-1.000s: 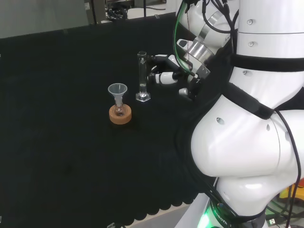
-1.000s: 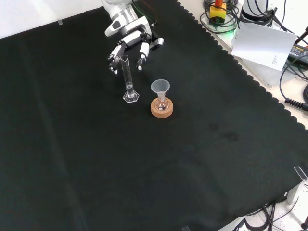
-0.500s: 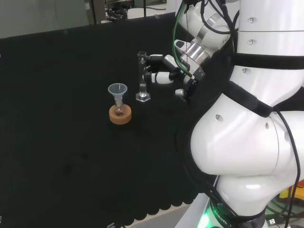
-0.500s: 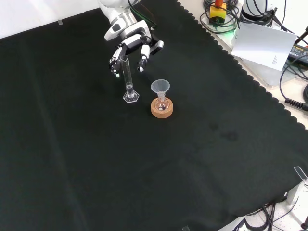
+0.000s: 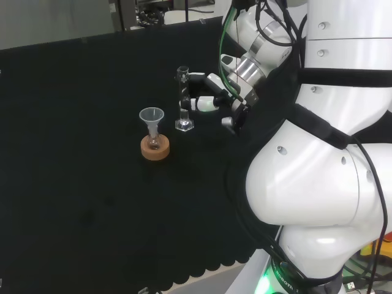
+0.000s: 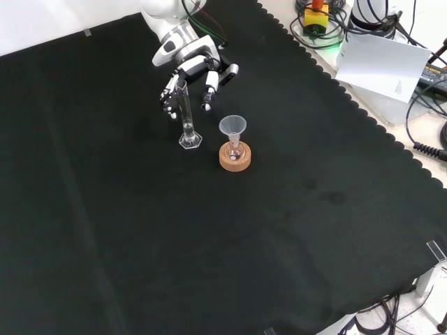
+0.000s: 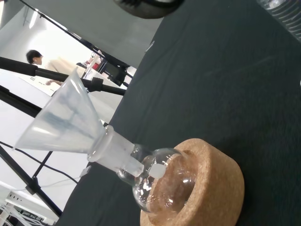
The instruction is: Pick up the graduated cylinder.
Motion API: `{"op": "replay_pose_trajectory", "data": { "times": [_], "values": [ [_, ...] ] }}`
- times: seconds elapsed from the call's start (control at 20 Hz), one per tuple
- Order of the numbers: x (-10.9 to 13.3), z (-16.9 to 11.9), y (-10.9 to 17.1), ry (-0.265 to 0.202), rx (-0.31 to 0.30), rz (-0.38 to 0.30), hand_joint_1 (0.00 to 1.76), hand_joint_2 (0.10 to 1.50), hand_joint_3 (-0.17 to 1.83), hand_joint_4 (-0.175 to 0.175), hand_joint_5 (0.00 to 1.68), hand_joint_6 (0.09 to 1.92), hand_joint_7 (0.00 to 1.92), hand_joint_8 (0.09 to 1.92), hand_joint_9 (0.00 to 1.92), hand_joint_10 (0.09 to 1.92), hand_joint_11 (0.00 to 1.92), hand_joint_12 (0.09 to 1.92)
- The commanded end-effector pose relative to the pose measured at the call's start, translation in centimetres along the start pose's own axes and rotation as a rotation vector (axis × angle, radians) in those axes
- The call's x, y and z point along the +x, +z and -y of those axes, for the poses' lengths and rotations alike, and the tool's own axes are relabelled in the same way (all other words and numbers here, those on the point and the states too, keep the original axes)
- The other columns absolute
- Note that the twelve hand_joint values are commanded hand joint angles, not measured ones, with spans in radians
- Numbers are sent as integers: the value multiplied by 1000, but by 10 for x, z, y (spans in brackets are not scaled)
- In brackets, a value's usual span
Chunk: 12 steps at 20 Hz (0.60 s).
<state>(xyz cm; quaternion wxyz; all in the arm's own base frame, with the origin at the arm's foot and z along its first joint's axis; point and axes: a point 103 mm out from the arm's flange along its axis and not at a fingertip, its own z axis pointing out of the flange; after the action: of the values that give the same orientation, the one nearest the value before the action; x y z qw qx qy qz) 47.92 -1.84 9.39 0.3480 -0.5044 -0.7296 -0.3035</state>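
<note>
Right now the hand (image 6: 190, 68) has spread fingers either side of the upright graduated cylinder (image 6: 187, 118), holding nothing; it should close mid-tube and lift straight, clear of the funnel flask (image 6: 233, 143) just beyond.

We cannot tell from the front view whether the fingers (image 6: 209, 82) touch the graduated cylinder (image 6: 186, 118); its clear upper part merges with the hand (image 6: 190, 68) behind it. In the head view, the cylinder's top overlaps the fingertips, so contact stays unclear. The wrist view cuts off a ribbed clear piece (image 7: 282, 10) at its edge, and it is the graduated cylinder.
</note>
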Motion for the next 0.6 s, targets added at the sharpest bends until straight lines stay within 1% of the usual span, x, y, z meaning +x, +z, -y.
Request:
{"op": "replay_pose_trajectory", "data": {
  "times": [0.05,0.45,0.6],
  "values": [
    [-2,-2,4,-7,-1,-43,1112,974,-175,-37,613,105,441,593,667,518,422,1279],
    [-6,-4,6,-22,-16,-92,1130,982,-175,-39,603,115,422,584,674,502,454,1251],
    [-6,-4,7,-29,-9,-105,1132,985,-175,-39,598,122,421,584,680,493,468,1236]
  ]
}}
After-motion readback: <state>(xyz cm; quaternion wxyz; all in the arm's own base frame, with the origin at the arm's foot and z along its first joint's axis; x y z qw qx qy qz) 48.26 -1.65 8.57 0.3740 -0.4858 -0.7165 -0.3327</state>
